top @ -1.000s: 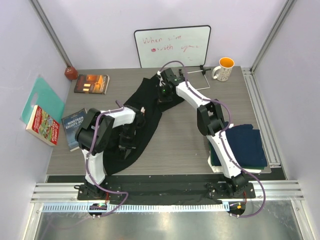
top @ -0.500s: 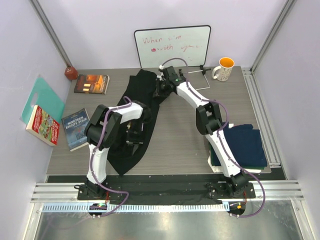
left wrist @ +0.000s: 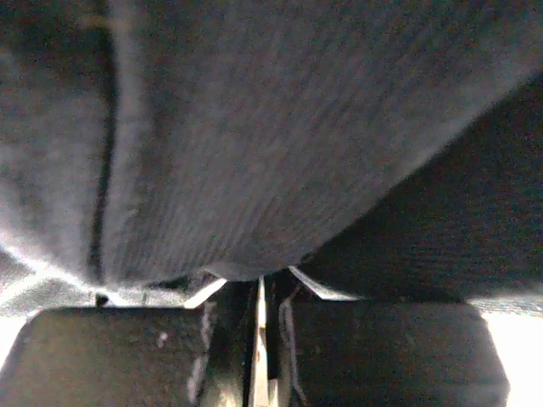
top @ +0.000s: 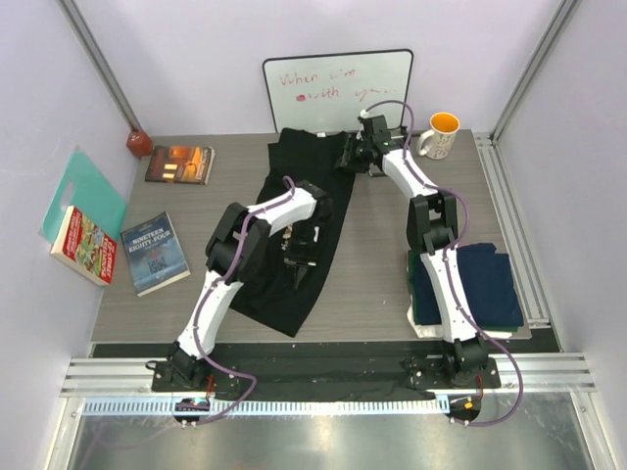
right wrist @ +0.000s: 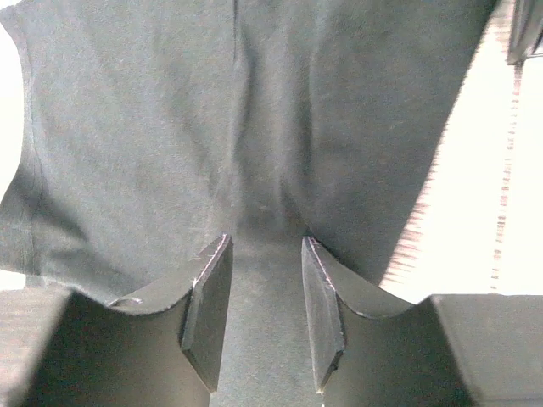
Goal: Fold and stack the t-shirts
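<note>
Moved since earlier: both arms have carried the black t-shirt [top: 294, 186] rightward and drawn it out. It was a bunched diagonal at centre left. It now lies longer and flatter, its top edge just below the whiteboard [top: 338, 90].
right gripper [right wrist: 265, 248]: it has swung up right of centre, near the mug [top: 438, 134], and let go. Its jaws are partly open with cloth loose beneath them, not pinched.
left gripper [top: 297, 262]: clamped tight with cloth gathered at its tips. I judge it pins the shirt's middle so the cloth stays stretched while the far end settles.
shirt position: mid-table [top: 372, 255], running from upper centre to lower centre-left, not yet folded.
folded stack [top: 485, 279]: lower right of the frame, navy on top, well apart from the black shirt. I keep it clear of my folding space.
next, as I judge: free the left grip, smooth the cloth, then start the folds.
risk: the middle may stay puckered where it is pinched.
</note>
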